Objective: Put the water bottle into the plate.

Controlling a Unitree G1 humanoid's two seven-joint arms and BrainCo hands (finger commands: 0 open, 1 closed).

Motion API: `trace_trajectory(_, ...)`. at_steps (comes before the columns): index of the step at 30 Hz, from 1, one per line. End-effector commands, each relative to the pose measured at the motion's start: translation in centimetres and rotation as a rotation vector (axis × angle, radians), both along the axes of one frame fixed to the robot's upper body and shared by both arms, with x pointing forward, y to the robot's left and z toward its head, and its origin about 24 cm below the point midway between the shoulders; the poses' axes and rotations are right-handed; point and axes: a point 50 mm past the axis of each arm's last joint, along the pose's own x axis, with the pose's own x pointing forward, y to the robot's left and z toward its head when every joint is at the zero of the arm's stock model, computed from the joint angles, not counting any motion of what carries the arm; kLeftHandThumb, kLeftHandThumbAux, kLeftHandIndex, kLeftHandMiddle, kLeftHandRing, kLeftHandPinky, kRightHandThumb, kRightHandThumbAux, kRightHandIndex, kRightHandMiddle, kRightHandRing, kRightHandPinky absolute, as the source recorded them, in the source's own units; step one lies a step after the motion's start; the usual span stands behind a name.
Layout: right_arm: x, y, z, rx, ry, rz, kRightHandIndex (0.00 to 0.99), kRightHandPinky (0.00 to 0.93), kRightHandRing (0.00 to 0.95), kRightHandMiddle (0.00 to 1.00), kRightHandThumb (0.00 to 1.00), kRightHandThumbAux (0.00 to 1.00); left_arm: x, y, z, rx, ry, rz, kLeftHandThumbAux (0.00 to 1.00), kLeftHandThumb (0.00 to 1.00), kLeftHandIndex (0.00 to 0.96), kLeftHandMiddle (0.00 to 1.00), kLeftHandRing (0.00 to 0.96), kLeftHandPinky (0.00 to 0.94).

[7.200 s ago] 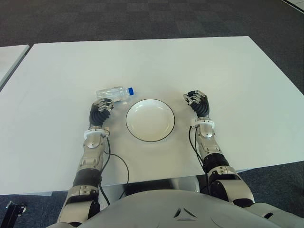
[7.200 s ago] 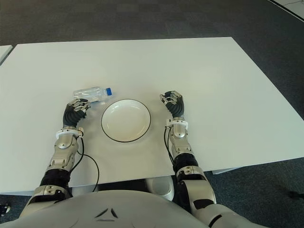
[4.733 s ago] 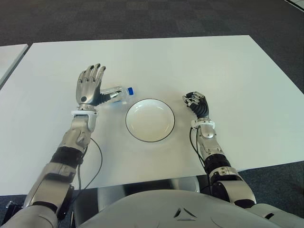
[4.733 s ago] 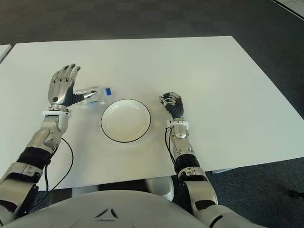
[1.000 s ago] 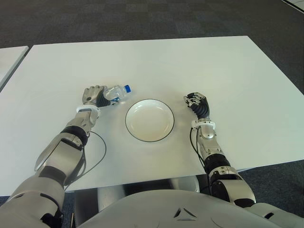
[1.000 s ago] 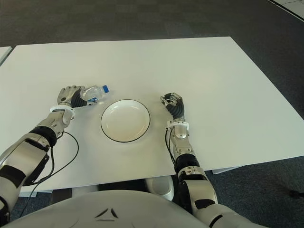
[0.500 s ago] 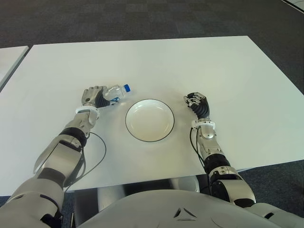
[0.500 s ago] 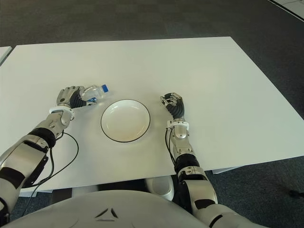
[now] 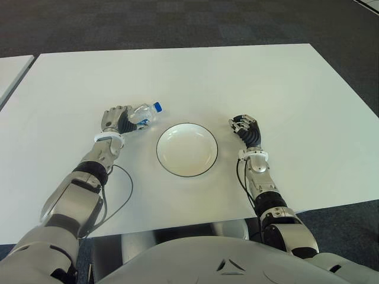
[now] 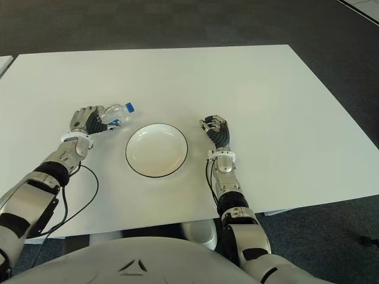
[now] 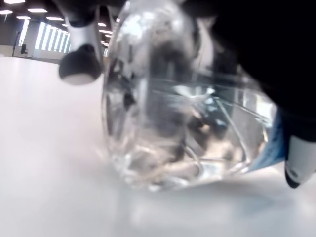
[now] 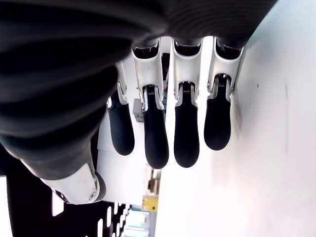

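Note:
A clear water bottle (image 9: 144,114) with a blue cap lies tilted on the white table (image 9: 195,77), left of the plate and apart from it. My left hand (image 9: 118,120) is curled around the bottle's body, cap end pointing toward the plate. In the left wrist view the bottle (image 11: 177,123) fills the frame between the fingers (image 11: 81,61), its base near the table surface. The white plate (image 9: 187,149) with a dark rim sits in the middle, holding nothing. My right hand (image 9: 246,128) shows to the right of the plate, its fingers (image 12: 185,136) curled on nothing.
A second white table's corner (image 9: 12,71) shows at the far left. Dark carpet (image 9: 177,23) lies beyond the table's far edge. A black cable (image 9: 121,189) loops by my left forearm.
Over the earlier frames my left hand rose open, came down and closed on the bottle. In the last second the bottle's cap end lifted slightly. The right hand has not moved.

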Motion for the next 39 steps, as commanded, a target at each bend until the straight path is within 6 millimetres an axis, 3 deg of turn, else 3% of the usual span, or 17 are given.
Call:
trace_trajectory(1, 0.0, 0.1, -0.2, 0.005, 0.015, 0.002, 0.43, 0.546, 0.523, 0.511, 0.709, 0.729, 0.5, 0.4, 1.9, -0.055, -0.116, 0.012, 0.67, 0.851, 0.394, 0.542, 0.864, 0.855)
trace_trajectory(7, 0.0, 0.2, -0.2, 0.002, 0.013, 0.009, 0.43, 0.543, 0.52, 0.508, 0.709, 0.729, 0.5, -1.4, 5.4, -0.11, -0.295, -0.057, 0.67, 0.851, 0.394, 0.54, 0.867, 0.862)
trace_trajectory(19, 0.0, 0.4, -0.2, -0.005, 0.019, 0.003, 0.43, 0.554, 0.53, 0.515, 0.71, 0.73, -0.6, -4.0, 8.1, -0.147, -0.4, -0.182, 0.671, 0.85, 0.393, 0.535, 0.867, 0.832)
trace_trajectory(39, 0.0, 0.5, -0.2, 0.006, 0.022, 0.009, 0.43, 0.554, 0.53, 0.516, 0.71, 0.729, -3.7, -9.1, 8.4, -0.092, -0.356, -0.43, 0.669, 0.85, 0.395, 0.54, 0.864, 0.844)
